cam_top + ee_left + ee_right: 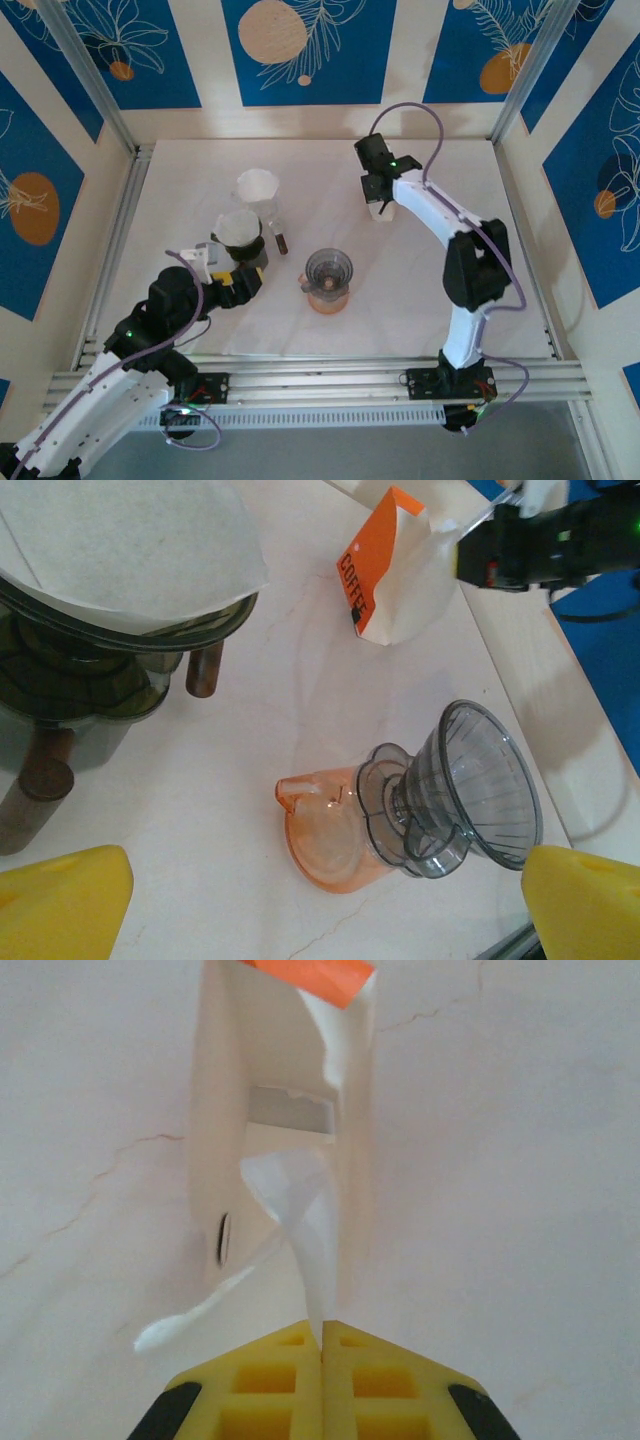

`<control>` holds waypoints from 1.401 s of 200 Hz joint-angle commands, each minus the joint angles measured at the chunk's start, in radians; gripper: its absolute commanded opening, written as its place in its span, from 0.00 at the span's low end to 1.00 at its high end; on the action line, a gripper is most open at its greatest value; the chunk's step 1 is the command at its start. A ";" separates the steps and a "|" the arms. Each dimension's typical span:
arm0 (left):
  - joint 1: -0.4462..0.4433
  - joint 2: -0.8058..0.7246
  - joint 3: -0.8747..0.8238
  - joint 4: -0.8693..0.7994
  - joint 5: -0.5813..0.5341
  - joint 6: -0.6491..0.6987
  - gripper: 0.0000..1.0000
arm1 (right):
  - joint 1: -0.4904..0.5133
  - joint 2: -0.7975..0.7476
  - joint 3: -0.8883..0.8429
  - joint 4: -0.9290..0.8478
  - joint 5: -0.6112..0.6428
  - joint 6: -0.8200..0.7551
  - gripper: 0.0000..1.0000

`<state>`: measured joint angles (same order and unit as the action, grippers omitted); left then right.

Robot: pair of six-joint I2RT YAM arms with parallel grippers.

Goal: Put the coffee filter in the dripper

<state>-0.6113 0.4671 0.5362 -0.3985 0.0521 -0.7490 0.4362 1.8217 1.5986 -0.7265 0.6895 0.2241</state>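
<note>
The grey plastic dripper (329, 270) (480, 785) sits on an orange server (335, 830) at mid-table with nothing inside it. My right gripper (322, 1345) (378, 203) is at the far right-centre, shut on the edge of a thin white coffee filter (310, 1220) that rises out of an open white and orange filter box (280, 1110) (385, 580). My left gripper (320, 910) (240, 273) hangs open left of the dripper, its yellow fingertips (60, 900) wide apart and holding nothing.
A second dark dripper lined with a white filter (120, 540) (240, 230) stands close to my left gripper. Behind it a white cone (257, 187) stands on a stand. Aluminium frame rails (320, 380) border the table.
</note>
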 commanded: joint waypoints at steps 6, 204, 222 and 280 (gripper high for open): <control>0.010 -0.004 0.029 0.033 0.056 0.002 1.00 | 0.066 -0.178 -0.074 -0.057 0.022 0.071 0.00; 0.010 -0.117 -0.002 0.005 0.093 -0.030 1.00 | 0.327 -0.466 -0.028 -0.497 -0.711 0.657 0.00; 0.011 -0.104 -0.003 0.024 0.109 -0.030 1.00 | 0.313 -0.428 -0.029 -0.511 -0.704 0.648 0.00; 0.008 0.060 0.051 0.127 0.225 0.076 0.90 | 0.256 -0.351 -0.014 -0.553 -0.625 0.570 0.00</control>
<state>-0.6113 0.4625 0.5381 -0.3595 0.1879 -0.7475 0.7029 1.4517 1.5806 -1.2339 0.0376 0.8360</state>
